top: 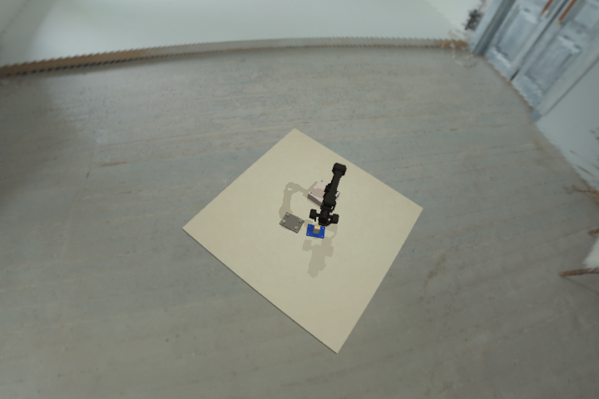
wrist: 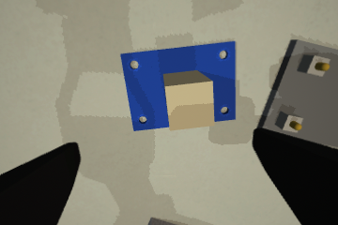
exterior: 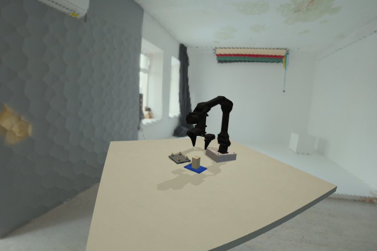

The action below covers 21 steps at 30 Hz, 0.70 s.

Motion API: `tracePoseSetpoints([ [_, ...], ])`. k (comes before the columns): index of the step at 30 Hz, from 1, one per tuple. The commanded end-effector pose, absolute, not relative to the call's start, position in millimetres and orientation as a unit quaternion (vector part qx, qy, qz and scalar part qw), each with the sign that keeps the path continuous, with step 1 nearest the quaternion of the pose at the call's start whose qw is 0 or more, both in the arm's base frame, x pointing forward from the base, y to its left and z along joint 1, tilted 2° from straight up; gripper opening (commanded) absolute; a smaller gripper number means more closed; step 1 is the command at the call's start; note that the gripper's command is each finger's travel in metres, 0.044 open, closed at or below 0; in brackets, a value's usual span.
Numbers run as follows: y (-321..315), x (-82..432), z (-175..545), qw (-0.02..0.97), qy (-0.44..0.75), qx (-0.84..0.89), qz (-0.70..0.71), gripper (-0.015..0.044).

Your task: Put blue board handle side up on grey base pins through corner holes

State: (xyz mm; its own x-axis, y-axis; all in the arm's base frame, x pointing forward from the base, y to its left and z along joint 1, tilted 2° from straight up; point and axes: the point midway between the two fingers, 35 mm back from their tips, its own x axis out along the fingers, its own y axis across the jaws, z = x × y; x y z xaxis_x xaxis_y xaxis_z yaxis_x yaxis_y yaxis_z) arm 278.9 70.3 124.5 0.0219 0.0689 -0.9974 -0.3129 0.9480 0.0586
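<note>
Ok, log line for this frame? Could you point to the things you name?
gripper (top: pixel 324 219) (exterior: pixel 199 147) (wrist: pixel 168 143): open, above table | blue board (top: pixel 310 233) (exterior: pixel 201 169) (wrist: pixel 145 89): on table, handle up | grey base (top: pixel 291 223) (exterior: pixel 177 158) (wrist: pixel 317 103): beside board, pins bare

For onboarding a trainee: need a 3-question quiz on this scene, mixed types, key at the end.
1. True or false: the blue board is seated on the grey base.
2. Multiple choice: the gripper is (a) open, holding nothing; (b) clamped on the handle; (c) fully closed.
3. Fill in: the pins are ____ in colour.

Key: 1 false; 2 a; 3 gold
</note>
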Motion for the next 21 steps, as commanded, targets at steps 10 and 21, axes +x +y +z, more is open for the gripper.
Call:
tracePoseSetpoints([
  [10, 54, 284, 87, 0.694, 0.695, -0.123, 0.142, 0.044],
  [21, 53, 284, 70, 0.694, 0.695, -0.123, 0.142, 0.044],
])
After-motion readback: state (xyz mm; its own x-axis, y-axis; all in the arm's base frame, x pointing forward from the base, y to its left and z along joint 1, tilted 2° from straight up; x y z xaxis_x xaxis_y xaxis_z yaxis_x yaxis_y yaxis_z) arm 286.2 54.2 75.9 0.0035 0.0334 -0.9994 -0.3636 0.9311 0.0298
